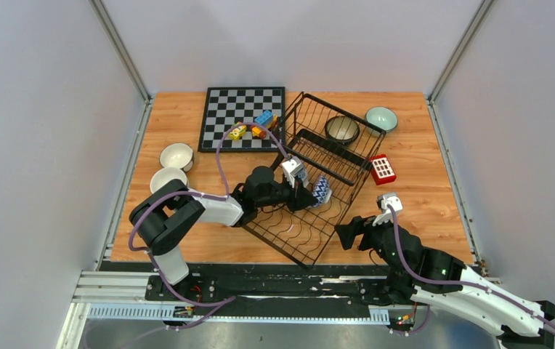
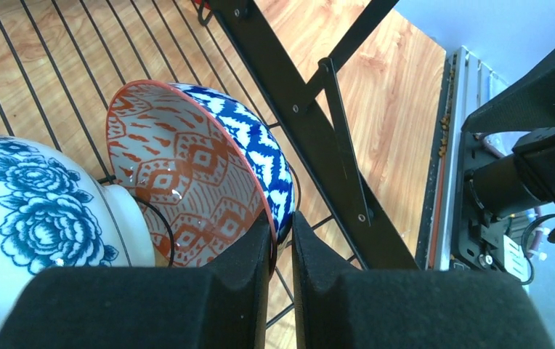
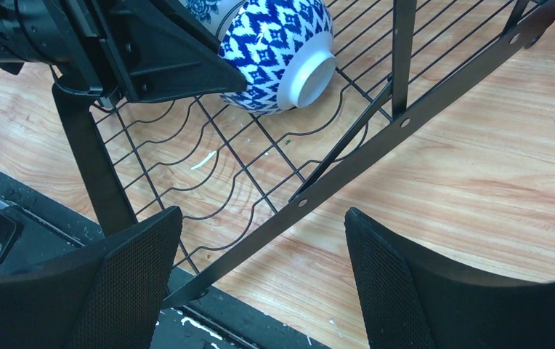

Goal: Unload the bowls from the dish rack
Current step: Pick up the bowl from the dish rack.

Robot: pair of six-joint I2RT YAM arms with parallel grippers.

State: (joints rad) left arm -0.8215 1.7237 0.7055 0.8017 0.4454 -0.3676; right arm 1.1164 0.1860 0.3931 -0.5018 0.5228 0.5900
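Blue-and-white zigzags are covering the outside of the patterned bowl point(image 2: 256, 149), which is standing on edge on the wire floor of the dish rack point(image 1: 300, 229), near the centre of the top view. The left gripper point(image 2: 282, 225) is pinching its orange rim, one finger on each side. A floral bowl point(image 2: 35, 211) is standing just beside it at the wrist view's left. A dark bowl point(image 1: 342, 129) is sitting in the rack's upper end. The right gripper point(image 3: 260, 218) is hovering at the rack's lower right edge, jaws spread wide and holding nothing.
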